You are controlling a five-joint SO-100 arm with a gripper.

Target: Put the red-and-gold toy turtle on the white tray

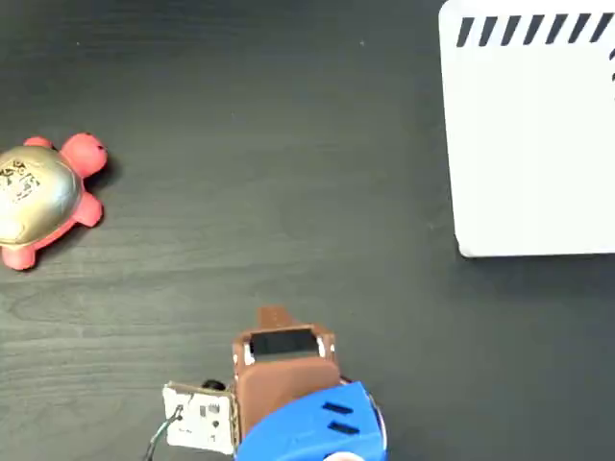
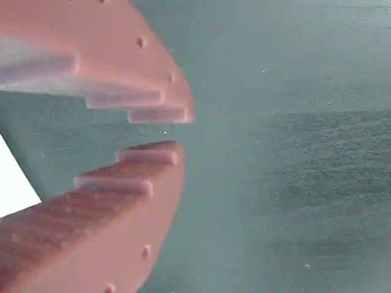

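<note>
Turtle (image 1: 40, 199) and tray (image 1: 530, 134) at opposite edges.

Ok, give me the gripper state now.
Gripper: slightly open, a narrow gap between the tips, holding nothing. Turtle sits untouched on the table.

Bare table (image 1: 288, 192) between turtle (image 1: 43, 197) — tray (image 1: 533, 144)

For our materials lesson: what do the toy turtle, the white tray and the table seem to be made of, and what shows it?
Red-and-gold toy turtle: probably soft foam or rubber; glossy metallic gold shell with highlights, matte coral limbs.
White tray: likely smooth plastic; even white surface, rounded corner, printed black stripes.
Table: dark wood or wood-look laminate; faint grain lines.
</note>
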